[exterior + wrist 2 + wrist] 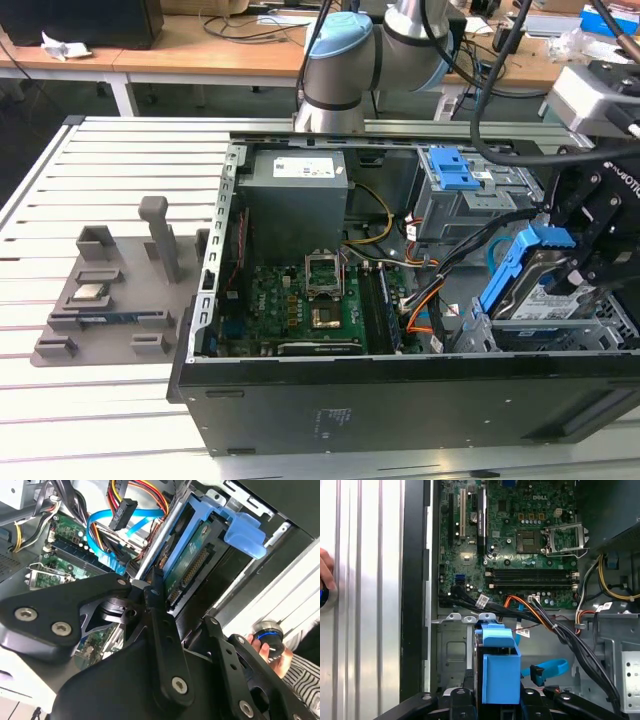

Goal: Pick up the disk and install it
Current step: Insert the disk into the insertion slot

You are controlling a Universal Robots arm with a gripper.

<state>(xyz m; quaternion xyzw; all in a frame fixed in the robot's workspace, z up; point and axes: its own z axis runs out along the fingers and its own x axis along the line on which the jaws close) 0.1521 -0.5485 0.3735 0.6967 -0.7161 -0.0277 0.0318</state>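
One black claw [590,255] pinches the disk [545,290], a flat silver metal slab in a glossy blue plastic carrier, tilted over the grey metal drive cage [590,335] at the exterior view's right of the open black computer case [400,400]. Its white label's print is too small to read. In the second wrist view the disk's [192,562] green circuit-board underside and connector pins show, and the case sits on a ribbed aluminium desk [110,420].
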